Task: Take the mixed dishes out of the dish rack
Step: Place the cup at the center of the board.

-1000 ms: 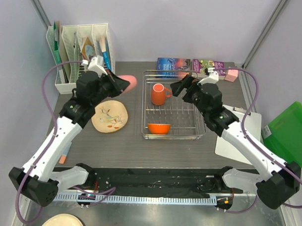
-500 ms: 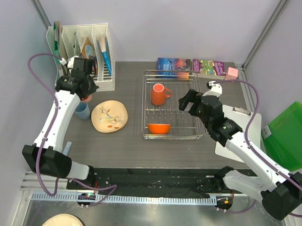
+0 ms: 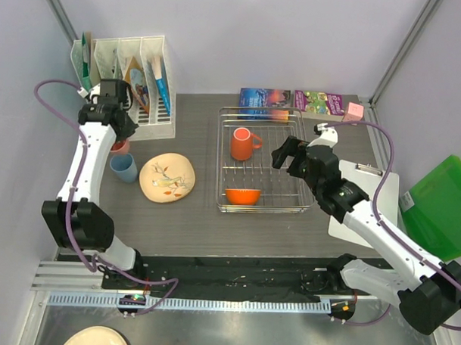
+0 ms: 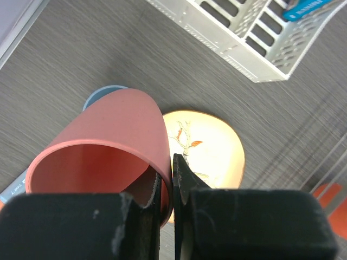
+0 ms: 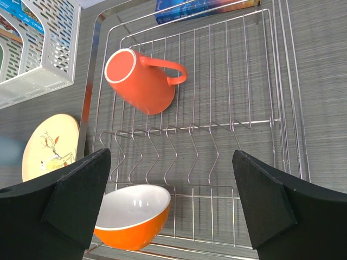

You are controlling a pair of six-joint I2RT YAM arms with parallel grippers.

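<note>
L end effector (image 4: 169, 179) clamped on pink cup (image 4: 108, 135) rim, R end effector (image 5: 171, 157) spread wide above dish rack (image 5: 282, 81)

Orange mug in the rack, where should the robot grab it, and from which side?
Best bet is the handle. The orange mug seems to stand upside down in the dish rack with its base up, so the open right gripper could come down from above, one finger on each side of the handle.
</note>
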